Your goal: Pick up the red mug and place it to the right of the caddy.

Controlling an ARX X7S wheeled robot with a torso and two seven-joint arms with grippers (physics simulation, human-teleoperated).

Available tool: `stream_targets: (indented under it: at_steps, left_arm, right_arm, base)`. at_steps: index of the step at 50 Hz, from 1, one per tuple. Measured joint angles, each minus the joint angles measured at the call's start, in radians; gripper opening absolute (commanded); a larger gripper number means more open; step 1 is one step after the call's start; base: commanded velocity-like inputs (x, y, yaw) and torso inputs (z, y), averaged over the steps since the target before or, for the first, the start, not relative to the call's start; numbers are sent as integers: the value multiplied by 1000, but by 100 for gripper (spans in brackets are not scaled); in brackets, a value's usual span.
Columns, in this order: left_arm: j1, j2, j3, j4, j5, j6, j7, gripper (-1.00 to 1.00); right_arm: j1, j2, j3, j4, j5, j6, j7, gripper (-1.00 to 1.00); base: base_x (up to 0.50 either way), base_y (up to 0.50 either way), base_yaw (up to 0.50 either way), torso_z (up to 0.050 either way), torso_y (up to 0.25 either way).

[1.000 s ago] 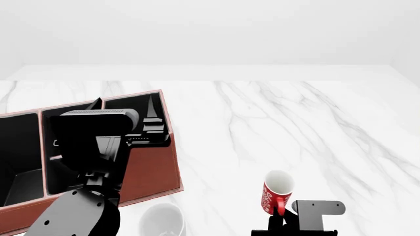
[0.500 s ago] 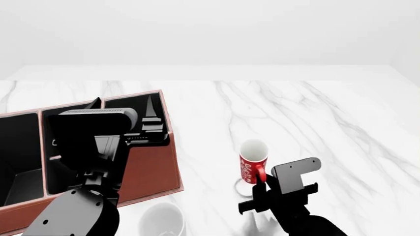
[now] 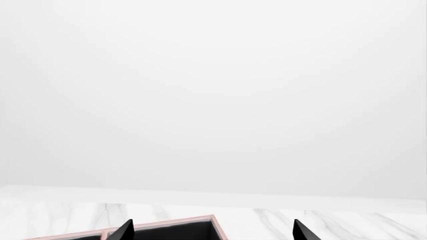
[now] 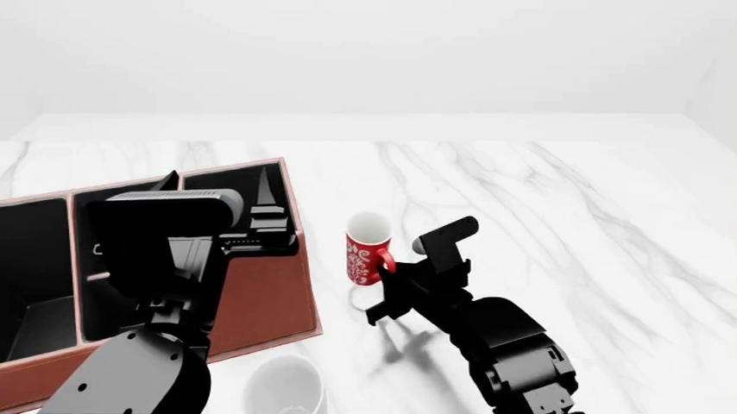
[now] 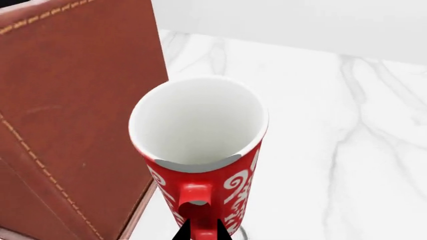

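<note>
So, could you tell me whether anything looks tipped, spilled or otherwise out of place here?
Nothing stands out. The red mug is upright and empty, held by its handle in the right gripper, just right of the caddy. The caddy looks undamaged.

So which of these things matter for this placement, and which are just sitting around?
Job:
- small red mug with white print, handle in right gripper
- large reddish-brown leather caddy

Just there:
- plain white mug
- left gripper over the caddy, jaws apart
</note>
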Motion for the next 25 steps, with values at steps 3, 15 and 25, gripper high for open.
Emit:
stream_targets:
  at_steps: [3,15,25]
  left_arm:
    - [1,-1,2,1,-1,1,-1,100]
    - [2,-6,6,1,-6,4,-7,100]
    - [0,-10,6,0,-12,6,-10,100]
  right_arm:
    - [34,-24,-8,83,-1,-45,-36,-100]
    - [178,-104,-132,446,86,-177,-111,-100]
    - [259,-129,-407,623,334,-209,-98,-100]
  base:
    - [0,0,0,0,0]
    - [0,0,0,0,1]
    - [0,0,0,0,0]
